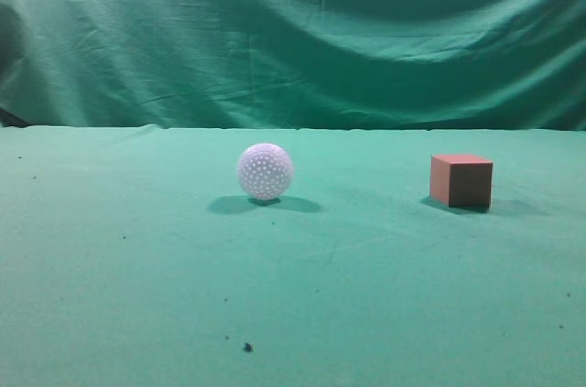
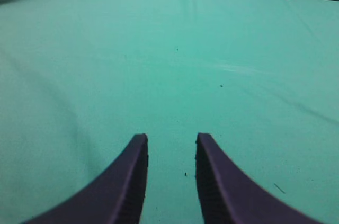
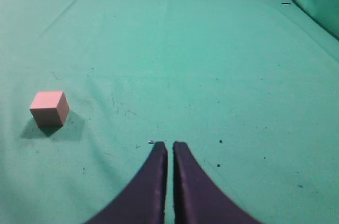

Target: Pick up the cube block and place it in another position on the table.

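One cube block (image 1: 461,181) on the table (image 1: 128,277), right of one white ball (image 1: 265,171), well apart, bare cloth all round. Back table edge against the green curtain (image 1: 293,30). Left gripper (image 2: 171,144) parted, holding nothing. Right gripper (image 3: 170,150) nearly closed, empty, cube block (image 3: 49,108) far left of it.

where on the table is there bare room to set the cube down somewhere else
Bare cloth fills the table left of the white dimpled ball, the whole front strip, and the gap between the ball and the cube block. Nowhere is crowded; only those two occupy it.
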You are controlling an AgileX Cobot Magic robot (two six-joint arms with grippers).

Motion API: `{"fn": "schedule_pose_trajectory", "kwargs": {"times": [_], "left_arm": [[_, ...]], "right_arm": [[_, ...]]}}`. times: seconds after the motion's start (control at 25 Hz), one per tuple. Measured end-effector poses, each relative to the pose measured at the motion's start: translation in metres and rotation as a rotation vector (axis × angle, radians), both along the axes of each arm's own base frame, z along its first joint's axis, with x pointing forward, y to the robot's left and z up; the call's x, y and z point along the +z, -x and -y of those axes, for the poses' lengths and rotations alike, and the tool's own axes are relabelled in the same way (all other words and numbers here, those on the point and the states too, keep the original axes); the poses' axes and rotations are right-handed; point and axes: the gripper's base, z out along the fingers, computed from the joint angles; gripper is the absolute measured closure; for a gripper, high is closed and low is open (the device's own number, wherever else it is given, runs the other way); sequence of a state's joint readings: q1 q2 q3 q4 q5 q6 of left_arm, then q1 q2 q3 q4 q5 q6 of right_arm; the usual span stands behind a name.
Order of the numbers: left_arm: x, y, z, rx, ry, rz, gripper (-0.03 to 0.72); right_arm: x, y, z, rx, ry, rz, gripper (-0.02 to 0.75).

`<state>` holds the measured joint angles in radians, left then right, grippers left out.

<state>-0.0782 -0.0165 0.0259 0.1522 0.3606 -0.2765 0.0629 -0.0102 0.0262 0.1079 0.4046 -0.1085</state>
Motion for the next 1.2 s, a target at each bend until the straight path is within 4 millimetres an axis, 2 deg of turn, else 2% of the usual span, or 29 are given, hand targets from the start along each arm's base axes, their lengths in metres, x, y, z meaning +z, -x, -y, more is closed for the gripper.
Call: {"fn": "schedule_pose_trajectory", "kwargs": {"times": [0.84,0.92,1.08,1.2], "left_arm": [[0.000,0.000,0.000,0.000,0.000,0.000,0.426],[0.000,0.000,0.000,0.000,0.000,0.000,0.426],[0.000,0.000,0.000,0.000,0.000,0.000,0.426],[0.000,0.000,0.000,0.000,0.000,0.000,0.426]], "right_arm": [[0.002,-0.001,0.000,-0.002,0.003,0.031,0.738],[0.012,-0.004,0.001,-0.019,-0.046,0.150,0.738],[0.044,-0.004,0.006,-0.090,-0.266,0.485,0.738],[0.060,0.000,0.012,-0.127,-0.316,0.670,0.738]]}}
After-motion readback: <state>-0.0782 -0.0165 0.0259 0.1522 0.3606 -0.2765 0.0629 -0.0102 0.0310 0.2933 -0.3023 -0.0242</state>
